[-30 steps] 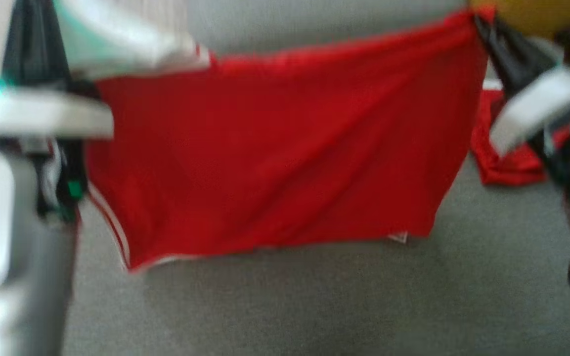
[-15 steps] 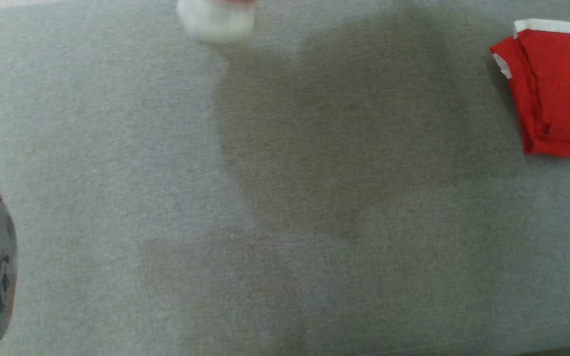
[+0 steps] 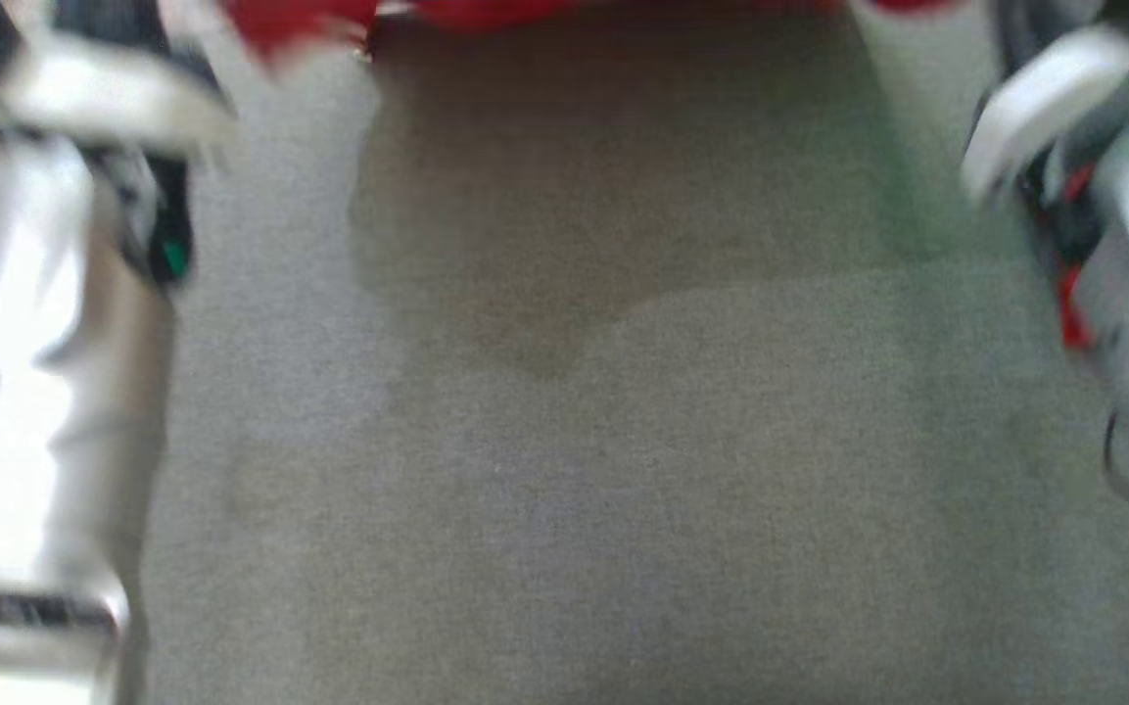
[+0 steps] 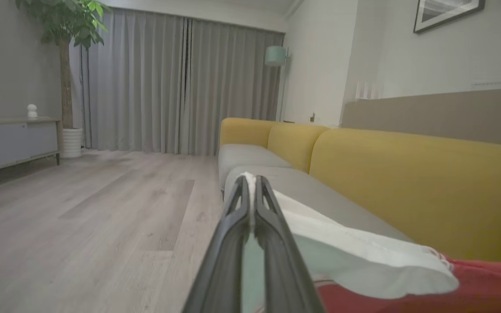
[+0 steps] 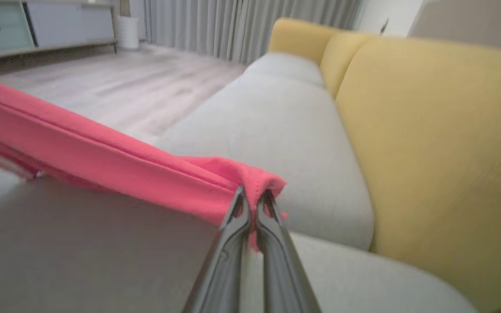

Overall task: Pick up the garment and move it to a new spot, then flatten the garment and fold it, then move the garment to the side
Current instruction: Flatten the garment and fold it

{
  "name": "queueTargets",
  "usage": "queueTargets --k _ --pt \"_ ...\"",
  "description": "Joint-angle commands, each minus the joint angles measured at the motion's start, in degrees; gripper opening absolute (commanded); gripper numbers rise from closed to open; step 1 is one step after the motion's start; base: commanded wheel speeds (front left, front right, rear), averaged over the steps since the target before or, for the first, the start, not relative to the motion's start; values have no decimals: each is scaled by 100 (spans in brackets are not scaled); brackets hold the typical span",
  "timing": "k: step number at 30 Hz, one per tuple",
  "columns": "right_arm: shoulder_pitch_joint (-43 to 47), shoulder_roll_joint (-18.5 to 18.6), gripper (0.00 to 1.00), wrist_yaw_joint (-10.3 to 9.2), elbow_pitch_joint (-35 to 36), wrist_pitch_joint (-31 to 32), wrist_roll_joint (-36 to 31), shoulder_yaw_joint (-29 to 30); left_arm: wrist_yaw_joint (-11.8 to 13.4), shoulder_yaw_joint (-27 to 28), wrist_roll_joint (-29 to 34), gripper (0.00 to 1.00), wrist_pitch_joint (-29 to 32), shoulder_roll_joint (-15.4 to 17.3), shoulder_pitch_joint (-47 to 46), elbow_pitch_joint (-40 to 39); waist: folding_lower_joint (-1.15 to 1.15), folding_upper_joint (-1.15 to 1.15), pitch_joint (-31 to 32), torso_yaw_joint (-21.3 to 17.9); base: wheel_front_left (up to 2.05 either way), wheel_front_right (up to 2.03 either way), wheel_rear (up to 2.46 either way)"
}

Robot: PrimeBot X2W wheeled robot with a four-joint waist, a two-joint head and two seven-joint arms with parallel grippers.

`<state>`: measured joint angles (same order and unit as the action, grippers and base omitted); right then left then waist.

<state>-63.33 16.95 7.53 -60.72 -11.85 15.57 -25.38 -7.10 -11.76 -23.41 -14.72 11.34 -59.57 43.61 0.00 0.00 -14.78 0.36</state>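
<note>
Garment (image 5: pixel 102 161) hangs stretched above sofa seat (image 5: pixel 276 113); left tool (image 4: pixel 252 182) pinched closed on one top corner; right tool (image 5: pixel 252 195) pinched closed on the other; you lower both evenly, top edge taut, so it lands flat.

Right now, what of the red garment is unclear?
Head view: red garment cut off by the top edge, motion-blurred.
Left wrist view: beyond the left gripper, it exits at the lower right.
Right wrist view: past the right gripper, it leaves the left edge.

left gripper (image 4: pixel 252 180): at garment (image 5: pixel 102 161) left end
right gripper (image 5: pixel 253 195): at garment right end
garment: above sofa (image 5: pixel 285 108) seat
</note>
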Motion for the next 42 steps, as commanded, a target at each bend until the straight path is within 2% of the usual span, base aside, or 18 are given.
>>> queueTargets --k 1,5,9,15,21,24,33,38,42 --pt "147 -3 0 -4 116 116 191 -232 -3 72 -60 0 -26 224 80 -197 0 0 172 76 0 0 0" --pt "914 178 0 -4 311 655 828 -1048 -22 -63 -220 0 -23 199 1113 -336 0 0 495 153 0 0 0" --pt "1509 590 0 -4 826 1063 1462 -1769 -30 -226 -402 0 128 226 2094 -692 0 0 815 175 0 0 0" --pt "2158 1250 0 -4 1726 1563 2314 -2627 -21 -439 -583 0 569 378 3378 -1663 0 0 1274 189 0 0 0" --pt "2574 1734 0 -4 2384 1793 2867 -3118 233 -471 -710 0 1088 581 4411 -2826 0 0 1634 216 0 0 0" --pt "2775 1947 0 -4 2656 1767 3046 -3250 411 -503 -781 0 1446 720 5027 -3585 0 0 1801 241 0 0 0" --pt "3245 2304 0 -4 3210 2030 3383 -3381 791 -568 -898 0 2030 958 6193 -4950 0 0 2012 212 0 0 0" --pt "3581 2480 0 -4 3567 2081 3611 -3068 954 -547 -940 0 2157 1005 6500 -5372 0 0 2054 179 0 0 0" --pt "3784 2478 0 -4 3789 2132 3626 -2716 1016 -494 -895 0 2170 1059 6436 -5451 0 0 2023 106 0 0 0"
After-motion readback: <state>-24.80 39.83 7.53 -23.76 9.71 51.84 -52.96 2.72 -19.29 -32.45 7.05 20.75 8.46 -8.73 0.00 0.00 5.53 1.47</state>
